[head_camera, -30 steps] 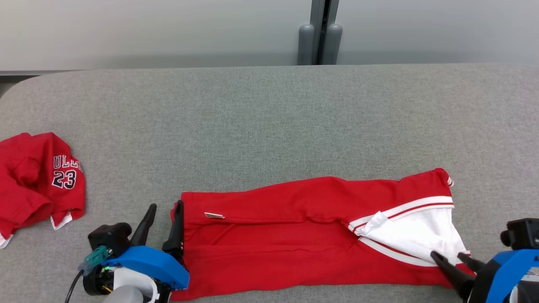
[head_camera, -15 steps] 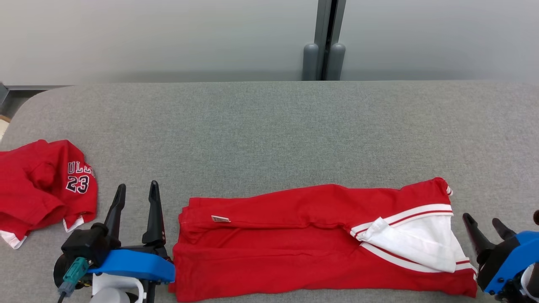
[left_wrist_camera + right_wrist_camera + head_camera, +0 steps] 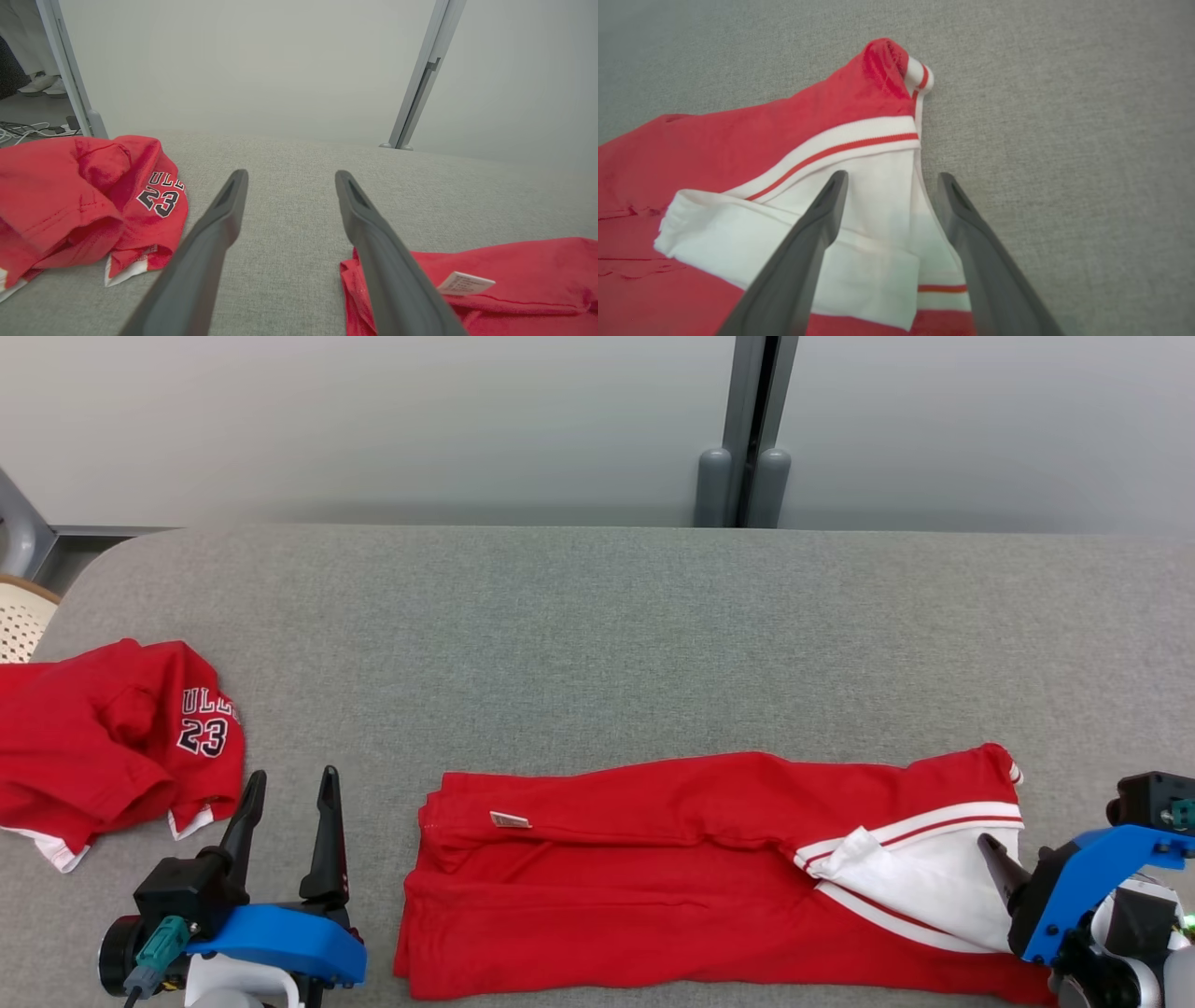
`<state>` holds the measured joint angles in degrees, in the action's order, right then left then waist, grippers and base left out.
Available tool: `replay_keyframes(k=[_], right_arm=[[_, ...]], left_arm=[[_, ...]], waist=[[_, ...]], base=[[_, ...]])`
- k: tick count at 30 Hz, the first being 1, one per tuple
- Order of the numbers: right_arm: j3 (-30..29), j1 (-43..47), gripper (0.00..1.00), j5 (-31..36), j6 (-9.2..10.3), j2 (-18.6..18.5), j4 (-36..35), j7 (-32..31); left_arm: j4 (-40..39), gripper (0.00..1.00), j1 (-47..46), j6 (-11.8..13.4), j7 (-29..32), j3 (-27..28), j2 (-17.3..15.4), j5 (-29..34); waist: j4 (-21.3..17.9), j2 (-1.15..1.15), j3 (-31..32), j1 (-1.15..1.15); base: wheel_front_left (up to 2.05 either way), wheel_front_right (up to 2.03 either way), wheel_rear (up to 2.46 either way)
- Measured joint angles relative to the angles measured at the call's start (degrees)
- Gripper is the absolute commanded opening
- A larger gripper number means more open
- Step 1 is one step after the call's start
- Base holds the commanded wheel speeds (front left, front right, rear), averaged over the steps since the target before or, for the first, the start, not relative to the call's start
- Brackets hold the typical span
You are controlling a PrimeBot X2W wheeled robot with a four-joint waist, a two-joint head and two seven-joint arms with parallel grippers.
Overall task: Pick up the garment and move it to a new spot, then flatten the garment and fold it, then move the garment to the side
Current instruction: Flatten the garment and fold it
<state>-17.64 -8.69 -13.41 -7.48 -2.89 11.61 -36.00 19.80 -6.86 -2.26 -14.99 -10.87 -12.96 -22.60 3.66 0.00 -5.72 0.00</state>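
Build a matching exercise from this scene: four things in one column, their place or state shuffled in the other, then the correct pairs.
Column one
1. left gripper
2. right gripper
3. jersey numbered 23
4. white label

Column two
A. crumpled at the left end of the table
B. open, over the white panel
C. on the long red garment, near its left end
D. open, over bare cloth between both garments

Pairs: 1-D, 2-B, 3-A, 4-C

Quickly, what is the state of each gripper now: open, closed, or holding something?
Left gripper: open, holding nothing, beside the long red cloth garment.
Right gripper: open, holding nothing, over that garment's white end.
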Motion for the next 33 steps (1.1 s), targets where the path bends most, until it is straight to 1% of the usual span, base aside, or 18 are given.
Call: replay_keyframes(k=[4,8,11,16,17,18,21,24,27,29,33], right_arm=[[-0.69,-2.18,1.0,1.55,0.0,0.02,4.28,-0.78],[-2.09,-3.59,1.0,4.59,0.0,-0.09,7.91,-1.79],[-1.88,-4.15,1.0,6.16,0.0,-0.19,9.65,-2.59],[0.36,-4.76,1.0,3.69,0.1,-1.01,10.78,-4.09],[0.66,-4.8,0.96,3.2,0.1,-1.05,10.78,-3.99],[0.9,-4.82,0.65,2.8,0.1,-1.14,10.8,-3.91],[2.34,-5.05,0.0,1.66,0.1,-1.64,10.98,-3.85],[3.36,-5.19,0.0,0.56,0.04,-2.16,10.62,-3.79],[2.63,-4.71,0.0,0.55,-0.02,-3.63,8.9,-3.21],[1.78,-4.22,0.0,0.66,-0.02,-5.14,6.79,-2.68],[0.33,-1.97,0.0,2.37,-0.02,-9.4,1.29,-3.13]], left_arm=[[0.51,1.0,0.14,-0.27,0.01,0.46,0.36,-0.09],[0.8,1.0,0.27,-0.49,0.01,0.71,0.85,-0.11],[0.8,1.0,0.27,-0.64,0.0,0.76,1.12,-0.09],[0.77,1.0,0.26,-0.74,0.0,0.83,1.52,-0.08],[0.77,1.0,0.26,-0.74,0.0,0.9,1.57,-0.07],[0.76,1.0,0.25,-0.74,0.01,1.0,1.57,-0.08],[0.78,1.0,0.25,-0.74,0.0,1.21,1.58,-0.07],[0.79,1.0,0.24,-0.74,0.01,1.3,1.65,-0.04],[0.64,1.0,0.25,-0.74,0.0,1.25,1.81,0.02],[0.47,1.0,0.25,-0.74,0.0,1.32,1.8,0.07],[-0.02,1.0,0.41,-0.74,0.0,1.57,1.66,0.05]], waist=[[0.76,0.0,-0.26,0.0],[1.54,0.0,-0.77,0.0],[1.98,0.0,-1.19,0.0],[2.39,0.0,-1.57,0.0],[2.39,0.0,-1.65,0.0],[2.36,0.0,-1.7,0.0],[2.04,0.0,-1.75,0.0],[1.58,0.0,-1.74,0.0],[1.22,0.0,-1.55,0.0],[0.92,0.0,-1.38,0.0],[0.12,0.0,-1.08,0.0]], base=[[0.0,0.0,0.0],[0.0,0.0,0.0],[0.0,0.0,0.0],[0.0,0.0,0.0],[0.0,0.0,0.0],[0.0,0.0,0.0],[0.0,0.0,0.0],[0.0,0.0,0.0],[0.0,0.0,0.0],[0.0,0.0,0.0],[0.0,0.0,0.0]])
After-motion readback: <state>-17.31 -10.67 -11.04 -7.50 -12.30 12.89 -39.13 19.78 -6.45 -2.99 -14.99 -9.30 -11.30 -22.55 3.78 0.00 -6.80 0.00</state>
